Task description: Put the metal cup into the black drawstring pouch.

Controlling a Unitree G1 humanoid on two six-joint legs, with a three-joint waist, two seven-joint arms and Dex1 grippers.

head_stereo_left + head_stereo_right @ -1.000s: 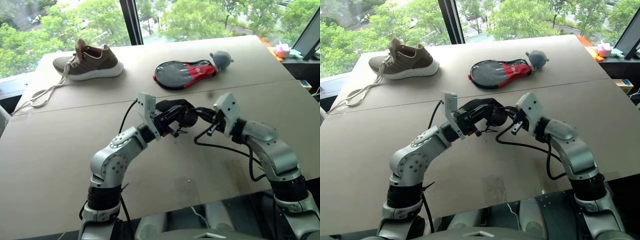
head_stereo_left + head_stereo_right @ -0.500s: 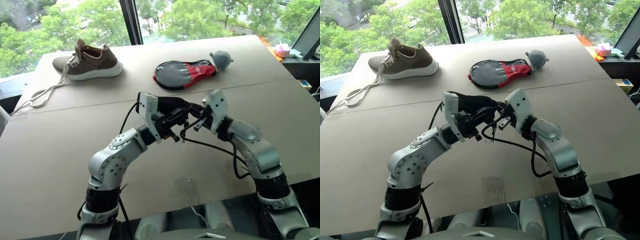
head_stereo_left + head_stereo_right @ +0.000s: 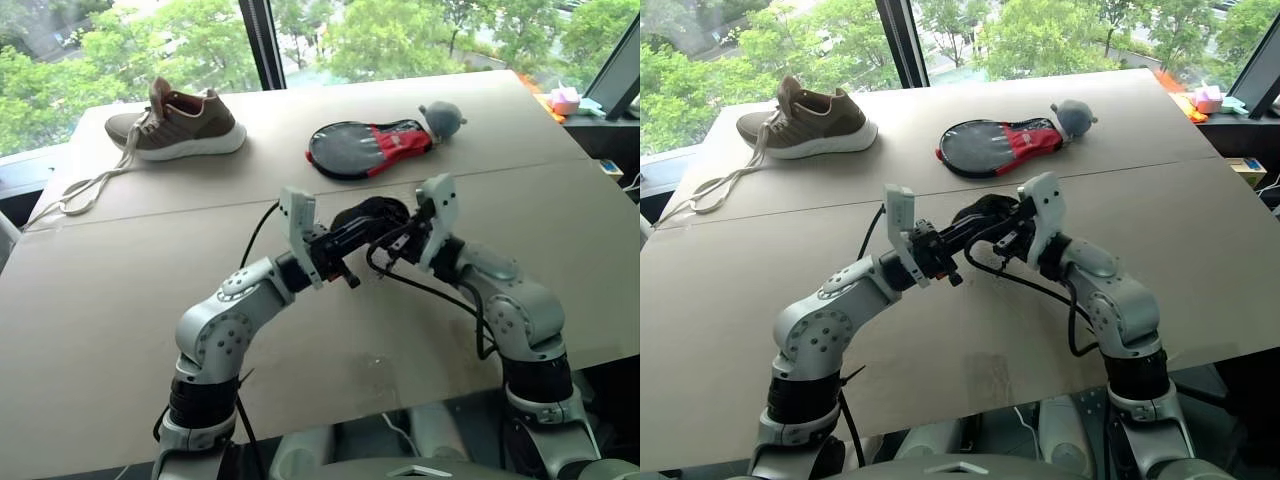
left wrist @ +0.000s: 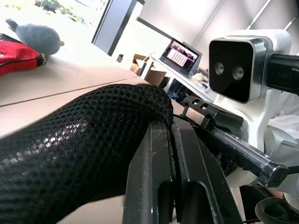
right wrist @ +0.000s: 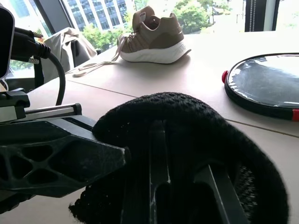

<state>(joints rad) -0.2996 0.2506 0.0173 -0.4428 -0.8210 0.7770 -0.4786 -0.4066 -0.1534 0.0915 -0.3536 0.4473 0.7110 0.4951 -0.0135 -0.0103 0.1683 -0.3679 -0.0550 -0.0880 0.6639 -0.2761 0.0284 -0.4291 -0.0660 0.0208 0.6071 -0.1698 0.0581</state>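
Observation:
Above the middle of the table [image 3: 120,300], the black drawstring pouch [image 3: 372,214] hangs bunched between both grippers. My left gripper [image 3: 356,236] is shut on the mesh fabric from the left, and its fingers [image 4: 161,158] pinch the pouch's [image 4: 79,140] edge in the left wrist view. From the right, my right gripper [image 3: 393,238] is also shut on the pouch [image 5: 187,116], with its fingers [image 5: 158,154] pressed into the fabric. The two grippers nearly touch. The metal cup is hidden.
A tan sneaker [image 3: 180,122] with loose laces lies at the back left of the table. A black-and-red racket case [image 3: 368,146] and a grey plush toy [image 3: 442,117] lie at the back centre. A pink object [image 3: 566,100] sits past the far right corner.
My right gripper has moved left toward the left gripper and rolled, closing the gap. The pouch is now bunched more tightly between them. The left gripper has barely moved.

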